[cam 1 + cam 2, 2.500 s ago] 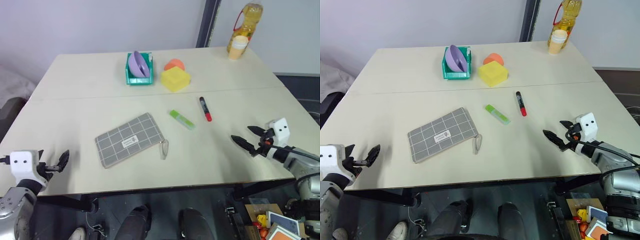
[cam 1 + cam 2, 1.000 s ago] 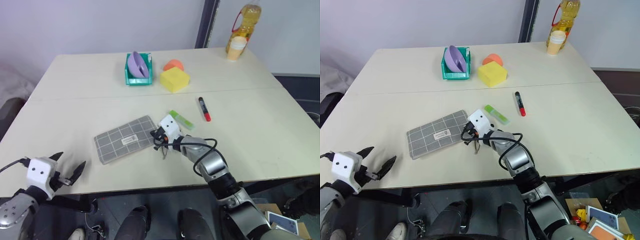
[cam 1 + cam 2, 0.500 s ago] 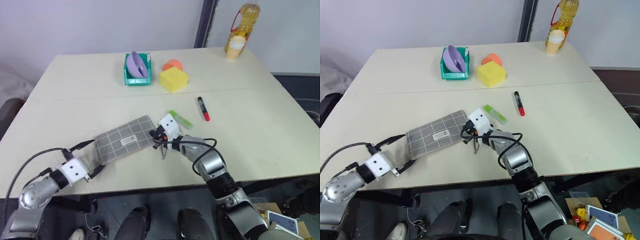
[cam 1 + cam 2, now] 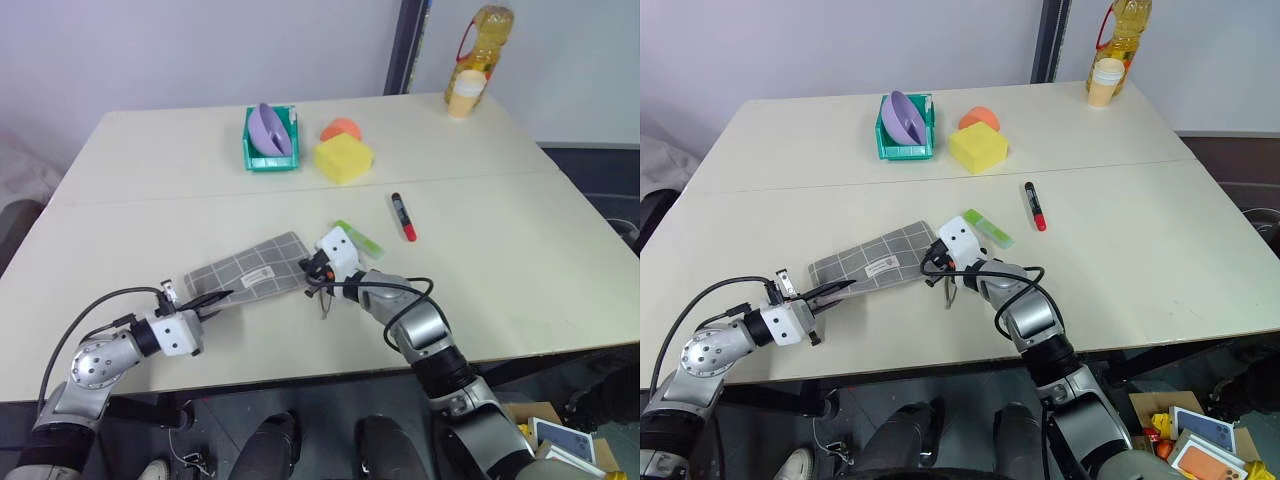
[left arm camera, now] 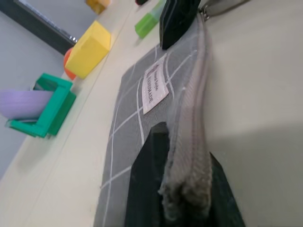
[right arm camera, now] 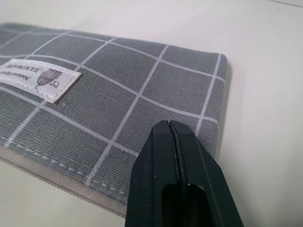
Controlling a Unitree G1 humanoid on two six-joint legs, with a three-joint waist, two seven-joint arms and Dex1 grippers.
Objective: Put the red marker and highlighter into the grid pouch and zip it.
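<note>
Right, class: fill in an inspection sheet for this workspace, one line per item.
Surface: beige table.
Job's things: grid pouch lies flat; highlighter and red marker lie outside it.
Clutter: green bin holding purple bowl, yellow block, orange object, oil bottle, paper cup.
Grippers: left gripper shut on pouch's end; right gripper shut at zipper end.
Cables: black cable on left arm.
Surroundings: boxes on floor.

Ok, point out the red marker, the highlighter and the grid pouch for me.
red marker [image 4: 404, 219]: left eye view, on the red body.
highlighter [image 4: 361, 240]: left eye view, on the green body.
grid pouch [image 4: 255, 270]: left eye view, on the grey fabric beside the white label.
</note>
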